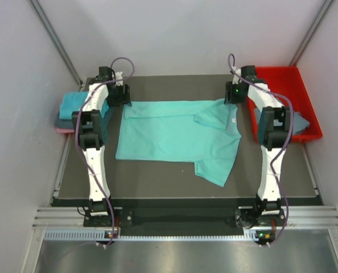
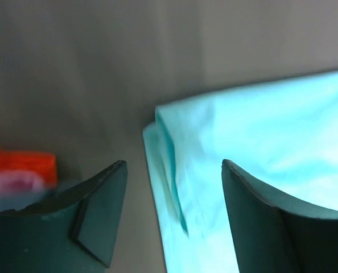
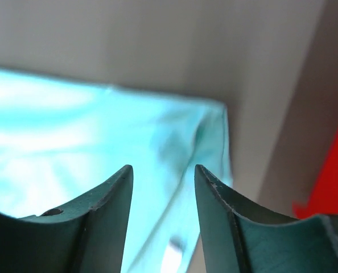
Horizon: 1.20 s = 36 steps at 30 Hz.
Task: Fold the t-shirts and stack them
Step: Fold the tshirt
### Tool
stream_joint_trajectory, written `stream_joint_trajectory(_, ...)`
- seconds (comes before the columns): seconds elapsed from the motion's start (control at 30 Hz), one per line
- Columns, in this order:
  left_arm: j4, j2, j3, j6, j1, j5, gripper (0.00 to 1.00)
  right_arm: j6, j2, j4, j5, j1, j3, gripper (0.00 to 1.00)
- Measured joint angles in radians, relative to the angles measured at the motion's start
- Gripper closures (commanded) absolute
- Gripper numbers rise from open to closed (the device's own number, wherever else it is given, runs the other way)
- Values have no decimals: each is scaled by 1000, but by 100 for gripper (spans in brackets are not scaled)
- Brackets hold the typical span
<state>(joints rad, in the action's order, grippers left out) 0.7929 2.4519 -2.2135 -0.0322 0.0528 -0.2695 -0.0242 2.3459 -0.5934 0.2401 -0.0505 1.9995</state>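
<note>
Jaws looked spread on both sides to me, one pair at each far corner of the turquoise t-shirt point(image 1: 174, 139), laid left-to-right between them.

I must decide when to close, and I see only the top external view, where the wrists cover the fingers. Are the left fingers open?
Observer: Yes. In the left wrist view the left gripper is open, with a wide gap.
Operator: Is there cloth between the fingers?
Observer: Yes. A corner of the turquoise t-shirt shows in the gap, and its edge there is doubled over.
Operator: And on the right side?
Observer: The right gripper is open too, but with a narrower gap. The same shirt shows through the gap. I cannot tell whether the fingers touch it.
</note>
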Motion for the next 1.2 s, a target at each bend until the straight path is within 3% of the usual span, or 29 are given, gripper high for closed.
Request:
stream_joint_trajectory(0.13,7,-150,123,9,13,6,26,8,-181,-21,9,-2,-138,51)
stream_joint_trajectory(0.3,-12,-392,325,17,24,-21,32,9,-426,-9,53,-5,-314,52)
stream_joint_trajectory(0.4,-14,-470,434,36,25,-59,36,15,-491,6,97,-8,-438,54)
stream_joint_trajectory(0.67,-3,-476,708,94,23,-134,39,88,-403,-18,191,-8,-603,57)
stream_joint_trajectory(1.0,-7,-474,771,113,23,-153,40,128,-241,-6,225,-8,-459,58)
stream_joint_trajectory(1.1,-7,-471,771,113,23,-153,40,128,-228,2,223,-8,-441,69)
stream_joint_trajectory(1.13,-8,-470,771,113,23,-153,40,127,-227,0,220,-8,-441,78)
stream_joint_trajectory(1.2,-8,-464,771,113,23,-153,40,124,-228,-3,214,-7,-442,86)
